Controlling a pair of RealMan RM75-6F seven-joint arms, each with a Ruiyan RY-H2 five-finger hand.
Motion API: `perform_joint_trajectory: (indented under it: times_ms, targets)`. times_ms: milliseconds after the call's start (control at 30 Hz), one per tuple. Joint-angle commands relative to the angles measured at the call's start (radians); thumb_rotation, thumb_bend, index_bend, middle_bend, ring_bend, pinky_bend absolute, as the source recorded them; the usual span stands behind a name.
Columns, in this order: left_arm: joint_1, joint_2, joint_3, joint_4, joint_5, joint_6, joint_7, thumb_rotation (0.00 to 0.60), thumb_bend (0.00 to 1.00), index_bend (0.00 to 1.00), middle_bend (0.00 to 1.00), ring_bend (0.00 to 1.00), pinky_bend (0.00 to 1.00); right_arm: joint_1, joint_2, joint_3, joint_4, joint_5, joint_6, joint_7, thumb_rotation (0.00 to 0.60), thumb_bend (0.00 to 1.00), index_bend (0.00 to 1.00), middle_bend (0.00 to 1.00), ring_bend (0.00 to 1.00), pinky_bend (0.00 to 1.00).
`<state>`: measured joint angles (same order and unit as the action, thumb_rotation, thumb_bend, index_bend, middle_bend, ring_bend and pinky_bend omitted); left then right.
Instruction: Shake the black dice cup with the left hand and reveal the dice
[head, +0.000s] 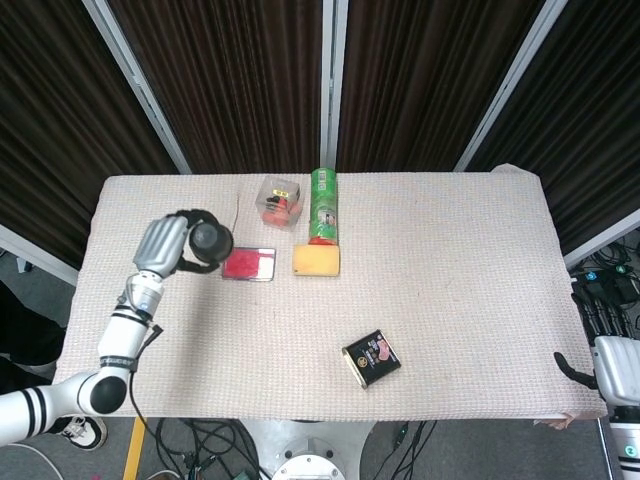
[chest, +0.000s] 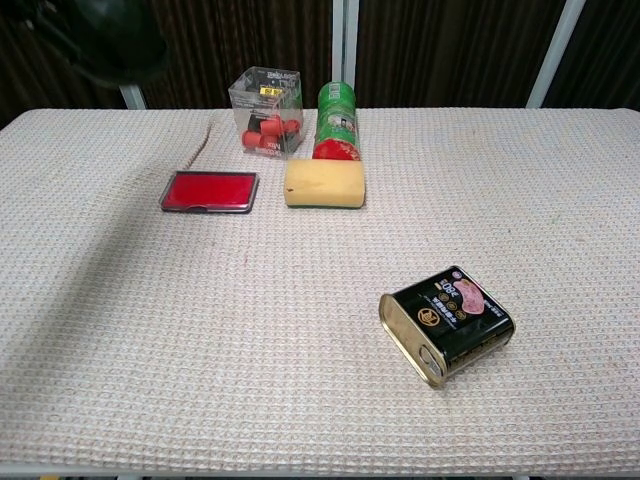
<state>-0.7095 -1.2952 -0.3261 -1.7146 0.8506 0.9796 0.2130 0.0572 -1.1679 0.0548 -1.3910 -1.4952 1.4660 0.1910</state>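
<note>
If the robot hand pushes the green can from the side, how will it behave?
The green can lies on its side, so it would probably roll. The yellow sponge at its near end may hinder it. It looks rigid, unlikely to dent.

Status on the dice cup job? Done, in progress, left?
Done: the left hand has the black dice cup off the table, uncovering the red tray. In hand: cup held raised beside the tray. Left: no dice visible on the tray in either view, so the reveal isn't confirmed.

Mid-table bare — red tray (chest: 210, 191), sponge (chest: 324, 184), tin (chest: 447, 323) sit around it.
</note>
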Motion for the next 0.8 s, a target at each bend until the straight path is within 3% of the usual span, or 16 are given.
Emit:
perform_joint_trajectory:
  times_ms: [33,233,333,433,600,667,800]
  targets:
    - [-0.035,-0.033,0.024,0.027,-0.029,-0.05,0.01,0.6,0.24,0.5,0.52,0.28,0.3,0.005,-0.004,-0.003,0.002,0.003,-0.014,-0.004,0.6,0.17,0.0,0.0,0.0,0.0]
    - [-0.011,0.018,-0.139,-0.146,0.277,0.302,-0.026,0.6,0.24,0.5,0.52,0.28,0.31,0.009,-0.015,-0.005,0.019,0.007,-0.029,0.001,0.6,0.17,0.0,0.0,0.0,0.0]
    - [0.001,-0.008,-0.157,-0.146,0.371,0.411,-0.047,0.6,0.23,0.5,0.52,0.28,0.31,0.008,-0.015,-0.003,0.021,0.008,-0.027,0.004,0.6,0.17,0.0,0.0,0.0,0.0]
    - [0.019,-0.036,-0.087,-0.112,0.356,0.372,-0.074,0.6,0.23,0.5,0.52,0.29,0.31,0.009,-0.016,-0.003,0.022,0.009,-0.029,0.005,0.6,0.17,0.0,0.0,0.0,0.0]
    - [0.027,-0.04,0.122,-0.003,0.184,0.023,-0.126,0.6,0.23,0.52,0.53,0.3,0.31,0.012,-0.02,-0.004,0.026,0.014,-0.04,0.002,0.6,0.17,0.0,0.0,0.0,0.0]
    - [0.032,-0.08,0.167,0.061,0.159,-0.048,-0.157,0.6,0.23,0.52,0.53,0.31,0.32,0.012,-0.02,-0.004,0.026,0.016,-0.04,0.001,0.6,0.17,0.0,0.0,0.0,0.0]
    - [0.041,-0.125,0.202,0.123,0.174,-0.096,-0.197,0.6,0.24,0.52,0.53,0.31,0.32,0.012,-0.02,-0.003,0.025,0.018,-0.042,0.0,0.6,0.17,0.0,0.0,0.0,0.0]
